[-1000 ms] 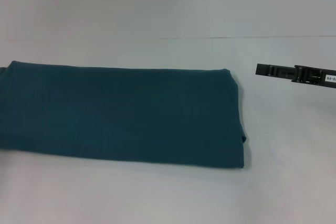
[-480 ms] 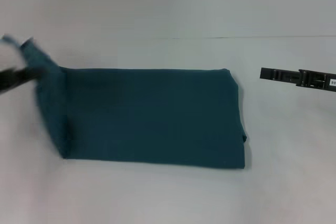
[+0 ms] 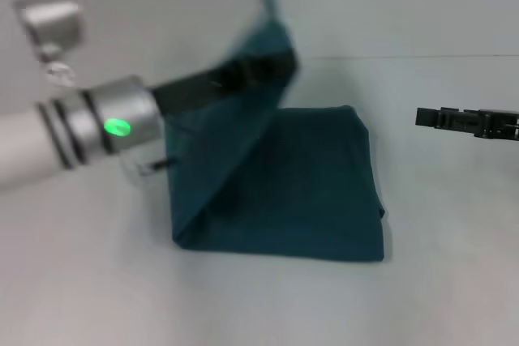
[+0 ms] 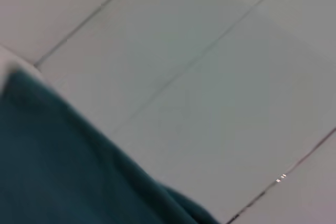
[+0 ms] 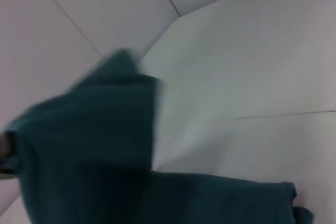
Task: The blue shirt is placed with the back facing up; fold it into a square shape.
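Note:
The blue shirt (image 3: 308,192) lies folded into a band on the white table, plain side up. Its left end is lifted high and hangs from my left gripper (image 3: 272,64), which is shut on the cloth above the middle of the shirt. The raised flap slopes down to a fold at the shirt's left edge. The shirt also shows in the left wrist view (image 4: 52,171) and in the right wrist view (image 5: 94,145), where the raised flap stands up. My right gripper (image 3: 423,117) hovers to the right of the shirt, apart from it and holding nothing.
The white table (image 3: 454,265) spreads around the shirt, with bare surface in front and to the right. My left arm's silver wrist with a green light (image 3: 113,123) reaches in from the left. A pale wall stands behind.
My left gripper has swung up and to the right with the shirt's left end, folding it over towards the right half. My right gripper has drifted slightly right.

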You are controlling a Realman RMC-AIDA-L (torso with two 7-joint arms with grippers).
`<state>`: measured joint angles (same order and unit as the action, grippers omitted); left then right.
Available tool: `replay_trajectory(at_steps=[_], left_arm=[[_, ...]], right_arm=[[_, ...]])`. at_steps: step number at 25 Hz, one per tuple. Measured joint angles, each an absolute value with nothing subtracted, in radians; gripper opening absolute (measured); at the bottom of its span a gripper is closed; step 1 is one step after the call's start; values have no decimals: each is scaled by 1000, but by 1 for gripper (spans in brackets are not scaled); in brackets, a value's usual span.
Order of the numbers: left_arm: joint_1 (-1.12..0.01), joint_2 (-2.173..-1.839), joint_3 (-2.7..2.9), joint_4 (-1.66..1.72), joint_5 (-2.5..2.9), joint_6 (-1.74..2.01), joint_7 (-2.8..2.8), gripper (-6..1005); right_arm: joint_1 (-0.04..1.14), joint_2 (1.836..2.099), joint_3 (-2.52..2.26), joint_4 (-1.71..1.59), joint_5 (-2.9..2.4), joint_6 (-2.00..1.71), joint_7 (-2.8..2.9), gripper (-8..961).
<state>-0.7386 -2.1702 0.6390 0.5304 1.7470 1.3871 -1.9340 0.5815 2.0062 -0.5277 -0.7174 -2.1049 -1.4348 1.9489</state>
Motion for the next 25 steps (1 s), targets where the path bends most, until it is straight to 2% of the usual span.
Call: replay_trajectory(at_steps=[6, 15, 21, 25], left_arm=[[-841, -2176, 653, 160, 1631, 1208, -1656, 113], [-829, -2176, 586, -83, 1570, 1277, -1348, 134], [-783, -2174, 596, -44, 1576, 1411, -1357, 350], [-730, -2171, 632, 73, 1577, 1440, -1445, 445]], right_arm=[[581, 1993, -529, -722, -2109, -1464, 1932, 805], [577, 1984, -531, -714, -2113, -1462, 1917, 805], [570, 1983, -532, -712, -2116, -1456, 1928, 805], [571, 1978, -547, -702, -2121, -1452, 1981, 805]])
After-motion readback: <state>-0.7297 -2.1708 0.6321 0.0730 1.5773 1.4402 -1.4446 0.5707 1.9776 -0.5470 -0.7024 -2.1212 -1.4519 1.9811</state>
